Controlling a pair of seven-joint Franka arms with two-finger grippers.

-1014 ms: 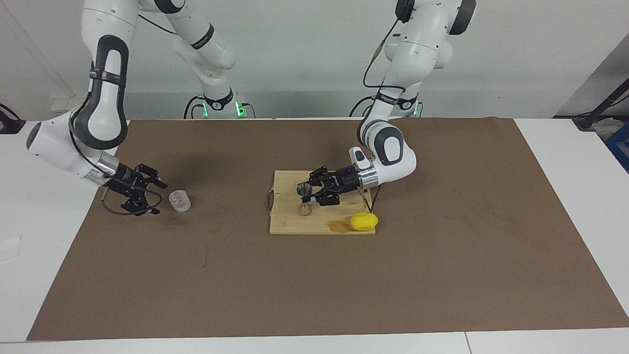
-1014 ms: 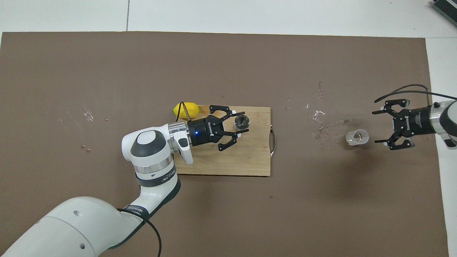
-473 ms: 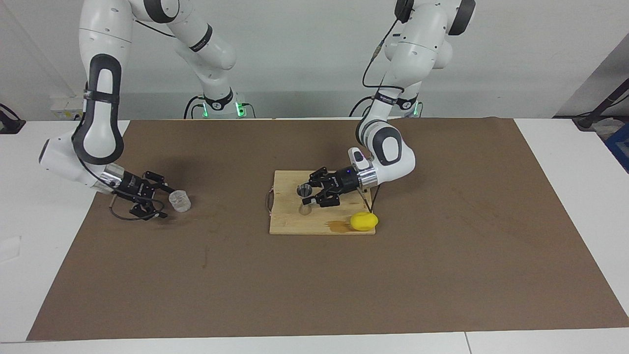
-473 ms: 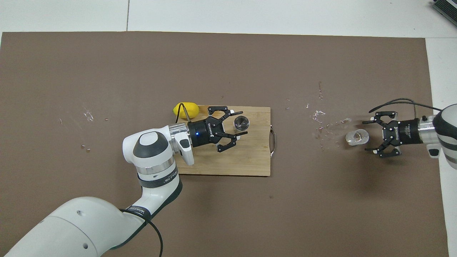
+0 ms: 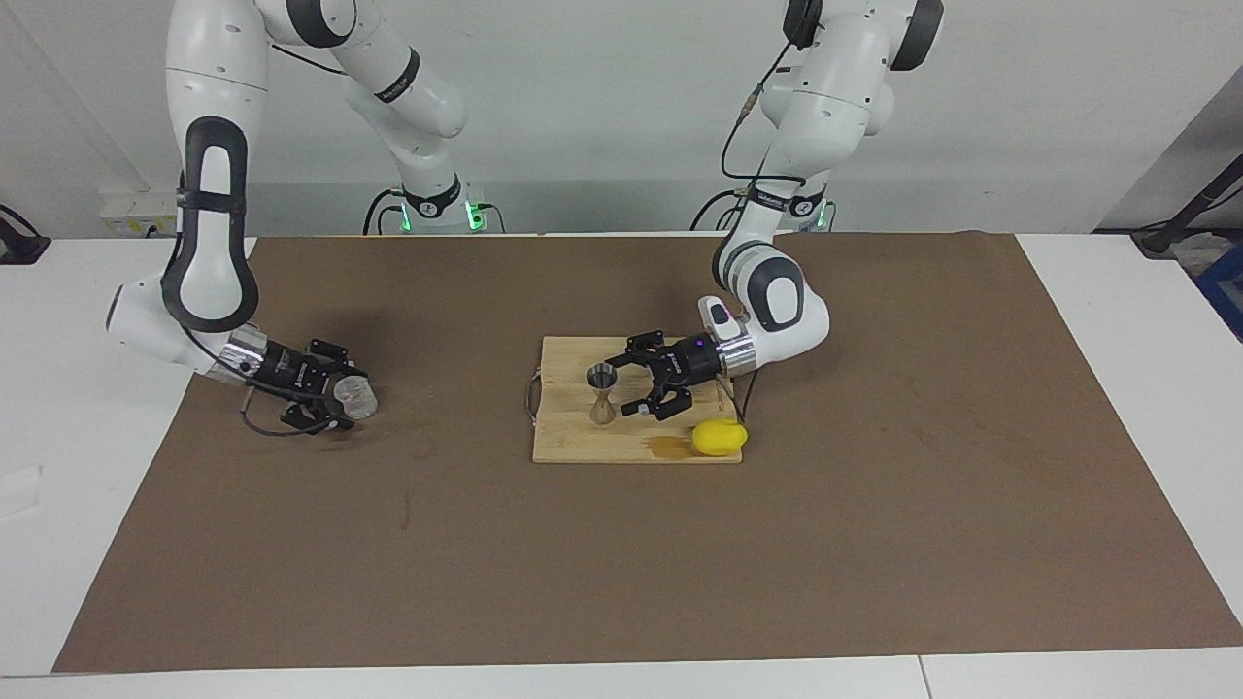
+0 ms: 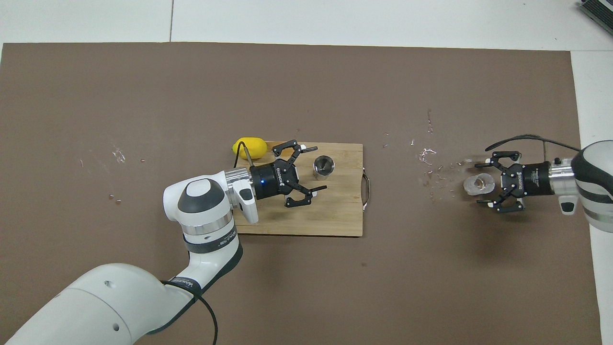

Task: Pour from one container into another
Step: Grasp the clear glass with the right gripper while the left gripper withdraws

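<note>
- Two containers are in play, and nothing shows that any pouring has begun; I judge the task to be at its opening, the grasping stage.
- The glass tumbler (image 5: 356,396) stands upright on the brown mat (image 5: 874,505), near the mat's edge at the right arm's end.
- The right gripper (image 5: 338,400) is low at the tumbler with a finger on either side; it has not closed on the glass.
- The steel jigger (image 5: 602,393) stands upright on the wooden cutting board (image 5: 583,447), toward the board's handle end.
- The left gripper (image 5: 633,387) is spread wide just beside the jigger, holding nothing.
- A lemon (image 5: 720,437) lies at the board's corner.
- Left to do: lift, carry, tip.
</note>
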